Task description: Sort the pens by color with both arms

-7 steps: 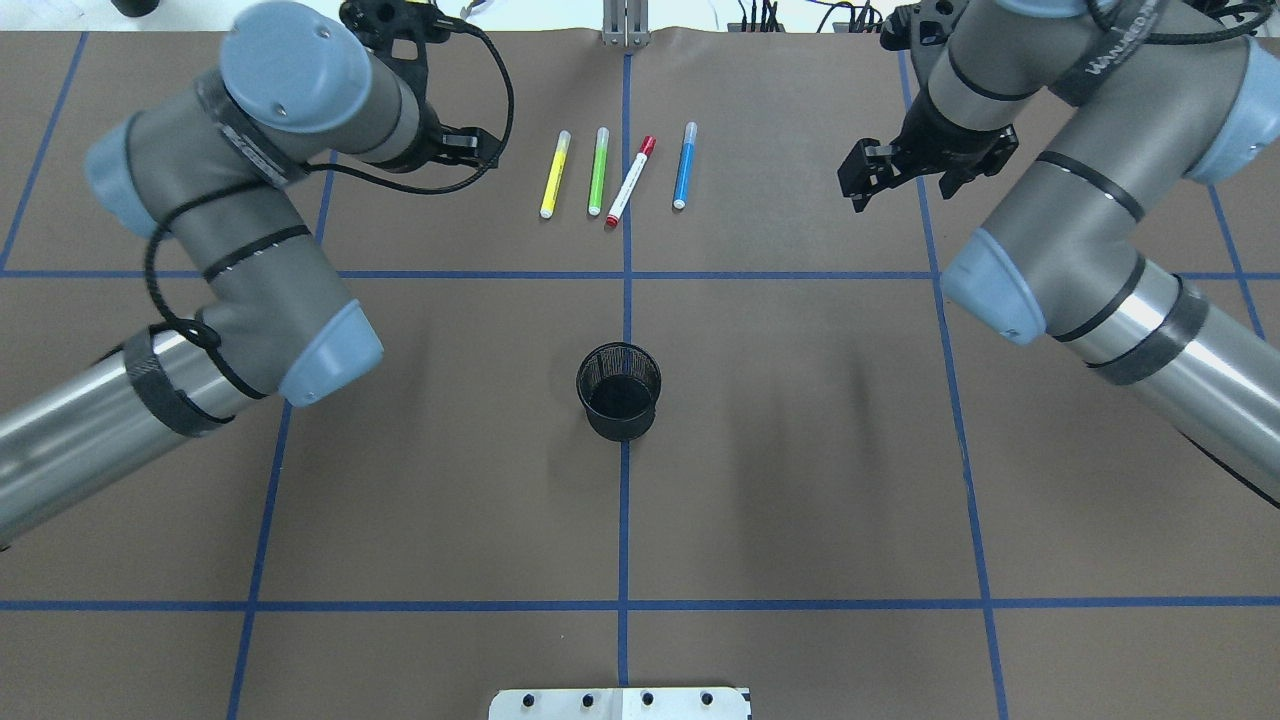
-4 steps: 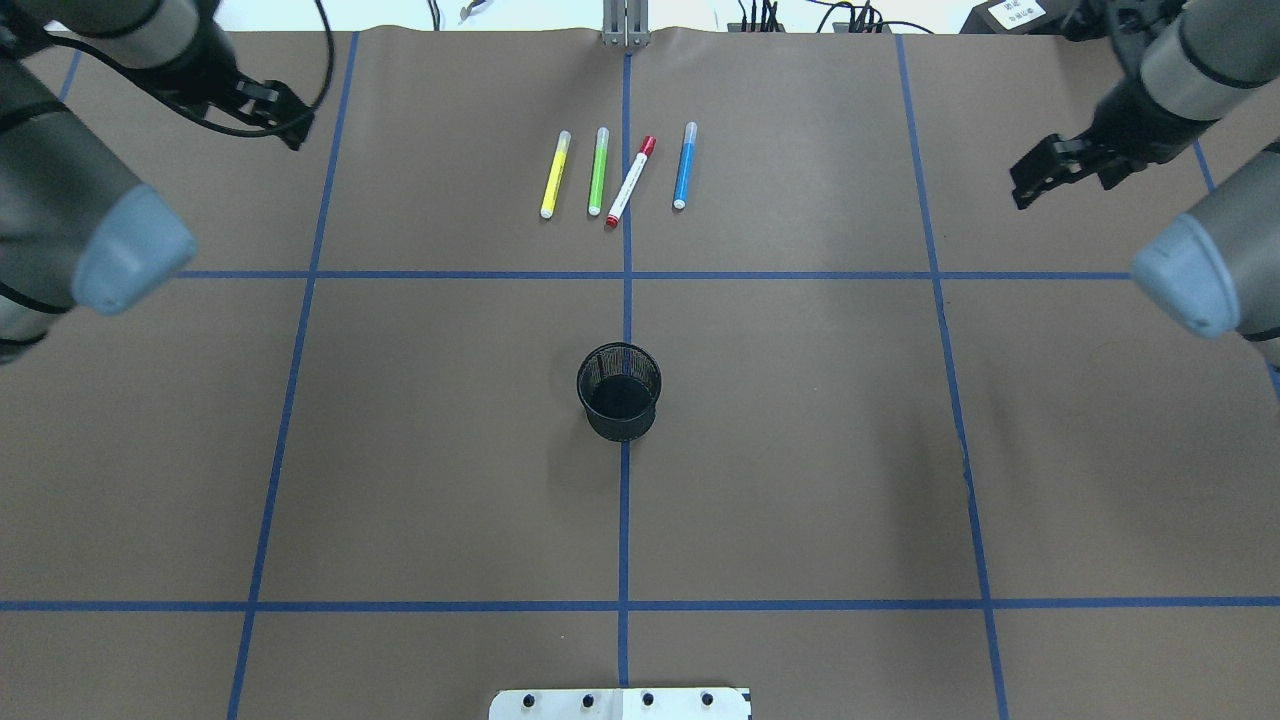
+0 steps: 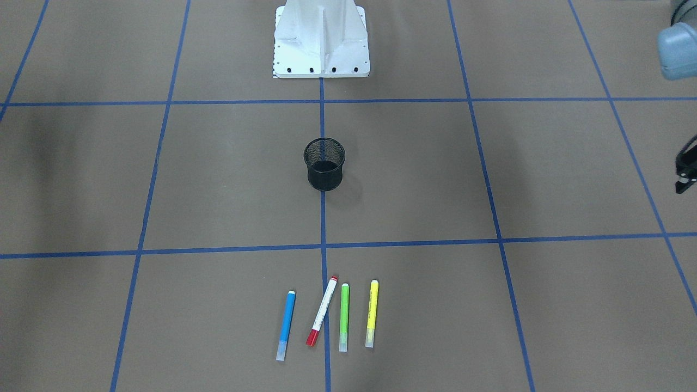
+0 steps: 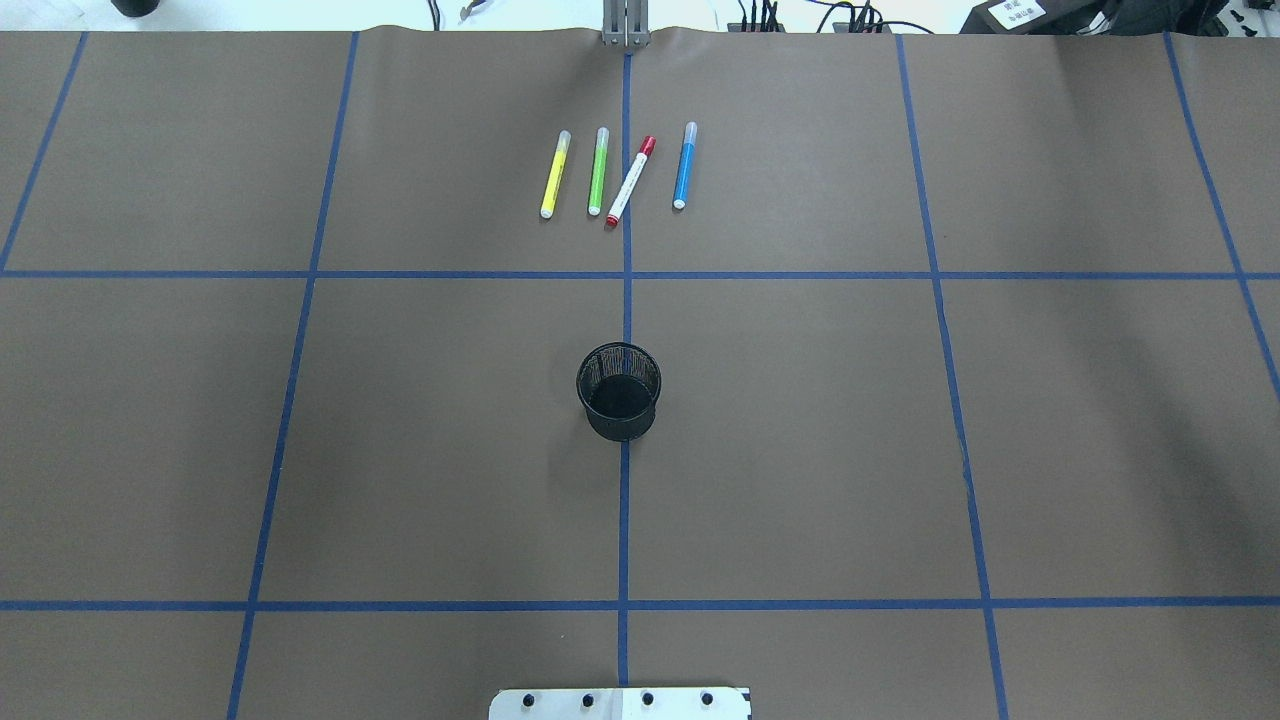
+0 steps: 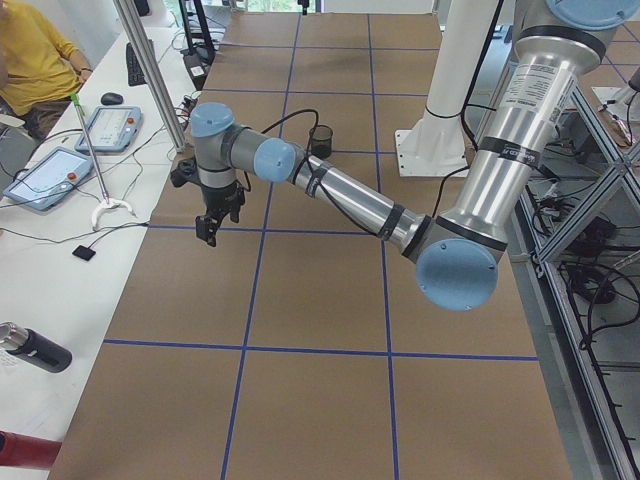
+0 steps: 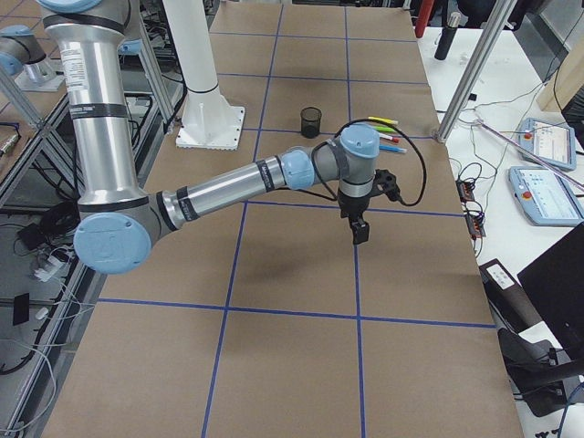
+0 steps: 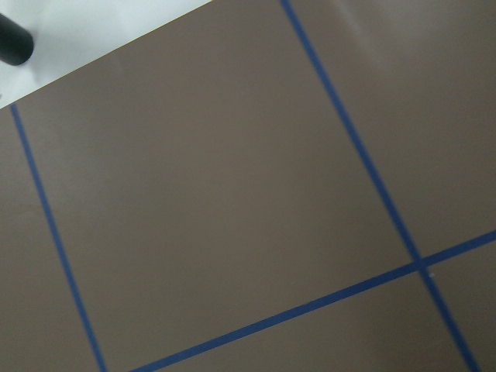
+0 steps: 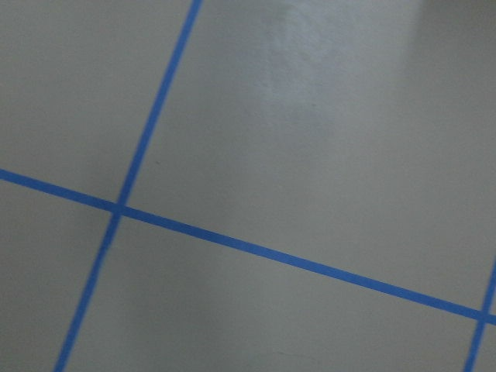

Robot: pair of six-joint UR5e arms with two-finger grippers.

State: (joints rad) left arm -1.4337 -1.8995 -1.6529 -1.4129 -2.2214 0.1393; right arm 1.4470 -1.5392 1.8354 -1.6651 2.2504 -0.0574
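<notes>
Plastic pens [image 4: 598, 171] in a row, 12 o'clock of cup [image 4: 619, 392]. Probably light, stiff, slick; I'd pinch mid-barrel. My left gripper [image 5: 207, 232] and right gripper [image 6: 359, 232]: clenched or released, can't say.

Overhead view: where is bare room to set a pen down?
Bare squares both sides of the cup, left of the yellow pen, right of the blue pen. Crowded only where the red pen nears the green pen.

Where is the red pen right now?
In the overhead view, the red-capped pen lies tilted across the blue centre line, in the far row, between the green pen on its left and the blue pen on its right.
</notes>
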